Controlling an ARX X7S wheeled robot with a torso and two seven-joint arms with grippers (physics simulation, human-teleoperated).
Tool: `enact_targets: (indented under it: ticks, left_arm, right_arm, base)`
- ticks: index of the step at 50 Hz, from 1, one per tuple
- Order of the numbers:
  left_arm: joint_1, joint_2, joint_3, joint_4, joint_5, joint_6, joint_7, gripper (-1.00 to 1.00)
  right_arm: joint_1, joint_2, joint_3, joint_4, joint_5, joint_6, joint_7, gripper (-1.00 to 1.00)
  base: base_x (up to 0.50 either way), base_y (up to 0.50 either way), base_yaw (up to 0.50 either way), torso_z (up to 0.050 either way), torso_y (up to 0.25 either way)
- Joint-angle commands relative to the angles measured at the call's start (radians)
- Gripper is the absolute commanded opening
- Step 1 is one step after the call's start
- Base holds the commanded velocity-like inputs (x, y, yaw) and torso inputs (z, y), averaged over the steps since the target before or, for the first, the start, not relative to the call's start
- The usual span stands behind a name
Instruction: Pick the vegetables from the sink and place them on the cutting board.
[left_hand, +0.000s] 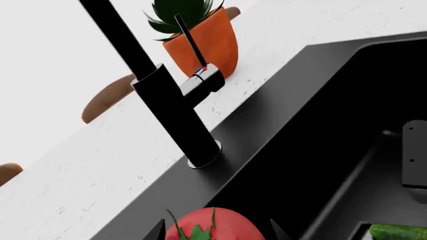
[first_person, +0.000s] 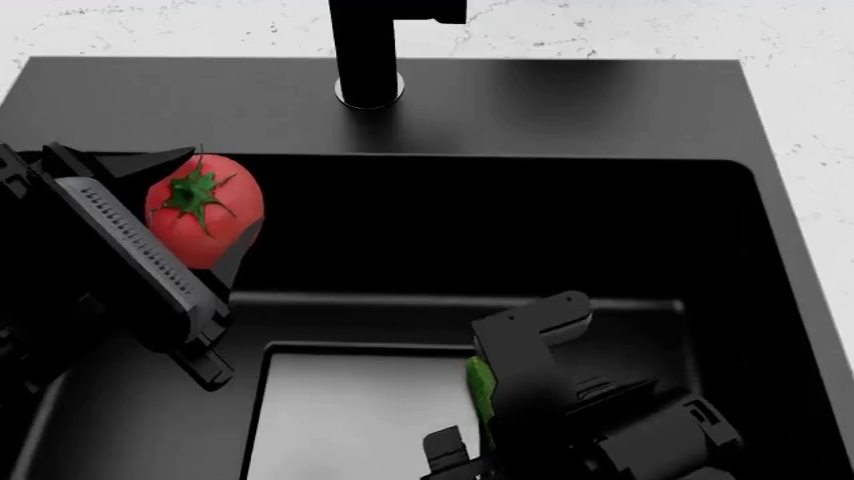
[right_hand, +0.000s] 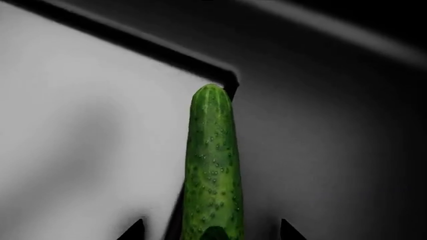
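Observation:
The red tomato (first_person: 200, 210) with its green stem star is held near the left wall of the black sink (first_person: 561, 110), and my left gripper (first_person: 214, 205) is shut on it. In the left wrist view the tomato (left_hand: 213, 227) fills the gap between the two fingertips. The dark green bumpy cucumber (right_hand: 213, 160) lies along the edge of the sink's pale grey bottom (right_hand: 80, 125). My right gripper (right_hand: 212, 229) stands open astride it, with its fingertips well clear of its sides. From the head view only a sliver of cucumber (first_person: 478, 400) shows beside the right gripper (first_person: 501, 385). The cutting board is out of view.
The black faucet (first_person: 367, 50) rises from the sink's back rim, its lever (left_hand: 200, 80) sticking out sideways. A white speckled counter (left_hand: 87, 175) surrounds the sink. An orange pot with a green plant (left_hand: 203, 40) stands on the counter behind the faucet.

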Motion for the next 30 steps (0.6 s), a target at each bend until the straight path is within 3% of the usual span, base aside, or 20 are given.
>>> enact_targets:
  ticks: [1, 10, 17, 30]
  left_arm:
    - [0.245, 0.043, -0.062, 0.005, -0.002, 0.031, 0.001, -1.0]
    - [0.244, 0.052, -0.062, -0.01, 0.005, 0.031, -0.017, -1.0]
    - [0.269, 0.059, -0.09, -0.017, 0.002, 0.105, -0.027, -1.0]
    - [0.294, 0.051, -0.101, 0.009, 0.014, 0.033, -0.082, -1.0]
  right_arm:
    - [-0.02, -0.031, 0.005, 0.021, -0.085, -0.016, -0.03, -1.0]
    - [-0.021, -0.005, 0.011, -0.025, -0.086, -0.008, 0.014, -1.0]
    - [-0.015, 0.11, 0.097, -0.276, 0.018, 0.067, 0.143, -1.0]
    - [0.028, 0.234, 0.16, -0.594, 0.068, 0.091, 0.236, -1.0]
  base:
    - [0.0, 0.03, 0.02, -0.033, -0.027]
    - [0.0, 0.02, 0.03, -0.032, -0.028]
    - [0.0, 0.02, 0.02, -0.032, -0.026]
    - [-0.01, 0.0, 0.01, 0.0, 0.249]
